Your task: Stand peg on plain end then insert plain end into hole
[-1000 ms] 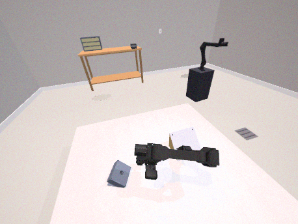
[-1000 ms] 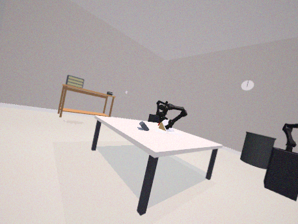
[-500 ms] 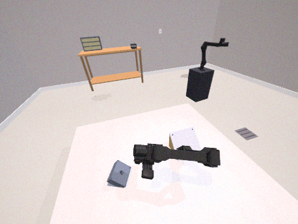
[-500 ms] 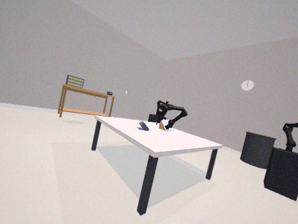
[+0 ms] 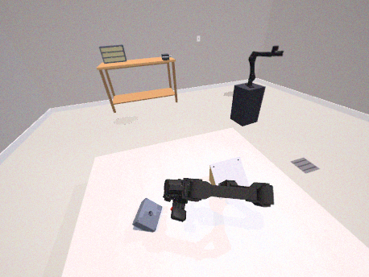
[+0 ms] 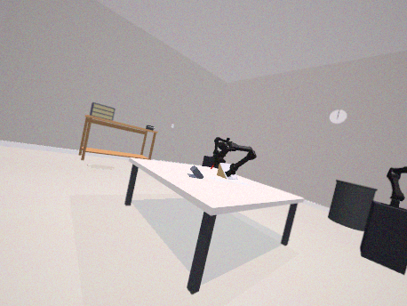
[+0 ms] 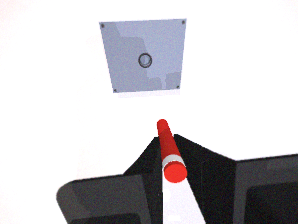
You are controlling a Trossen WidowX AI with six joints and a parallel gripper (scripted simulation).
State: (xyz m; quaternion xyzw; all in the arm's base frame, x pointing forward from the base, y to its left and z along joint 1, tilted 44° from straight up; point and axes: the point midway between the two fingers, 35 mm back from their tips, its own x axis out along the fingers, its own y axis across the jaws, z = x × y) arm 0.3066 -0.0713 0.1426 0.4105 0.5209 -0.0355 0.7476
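Note:
The peg (image 5: 172,208) (image 6: 211,167) (image 7: 170,147) is red with a white band near the end closest to the wrist camera. Its plain end points away from that camera. My gripper (image 7: 166,139) is shut on the peg and holds it above the table (image 5: 121,258) (image 6: 249,197). The blue-grey sloped panel (image 5: 143,221) (image 6: 196,173) (image 7: 125,75) stands on the table, left of the gripper in the top view. Its one round hole (image 5: 151,213) (image 7: 145,60) is ahead of the peg's plain end in the wrist view, with a gap between. The fingers partly hide the peg in the top and exterior views.
A white sloped board (image 5: 227,169) with a tan side (image 6: 221,173) stands on the table beside the arm, partly hidden by it in the top view. A wooden bench (image 5: 141,62) and a second arm on a black pedestal (image 5: 246,105) stand away from the table.

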